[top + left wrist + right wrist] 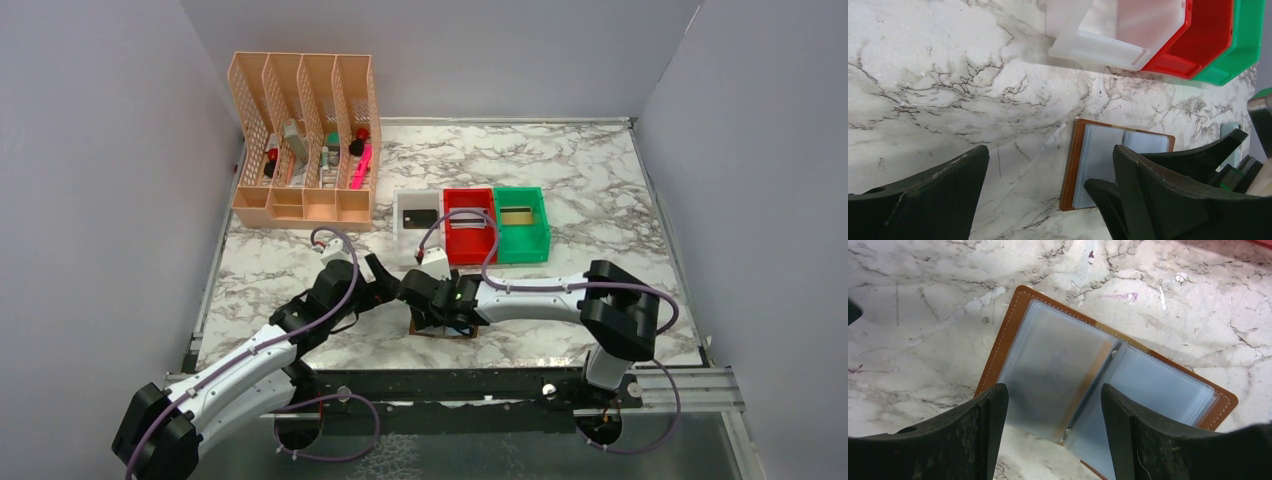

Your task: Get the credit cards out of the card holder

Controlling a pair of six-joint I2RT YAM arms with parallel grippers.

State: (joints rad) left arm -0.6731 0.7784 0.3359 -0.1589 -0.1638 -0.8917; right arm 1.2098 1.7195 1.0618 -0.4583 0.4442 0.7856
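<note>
Card holder (1048, 355), one: brown, lay open flat on the table (600, 200), both pale pocket panels facing up. It sat directly beneath the right gripper (1050, 405), with one finger over each panel. Whether a card sat inside the frosted pockets could not be told.

Right gripper, one: fingers spread, nothing between them; whether the tips touched the holder could not be told.

Left gripper (1048, 155), one: fingers spread wide and empty, bare marble between them. The holder lay just off its right finger, apart from it.

Bins, three: white (404, 235), red (470, 245) and green (522, 245), touching side by side in a row just beyond both grippers. White stood nearest the left gripper and green farthest from it.

Cards, three seen, one per bin: a black card (421, 215) in the white bin, a silvery card (470, 222) in the red bin and a gold card (516, 215) in the green bin.

Rack (300, 110), one: peach-coloured, four slots holding small items, stood well beyond the left gripper, left of the bins.
</note>
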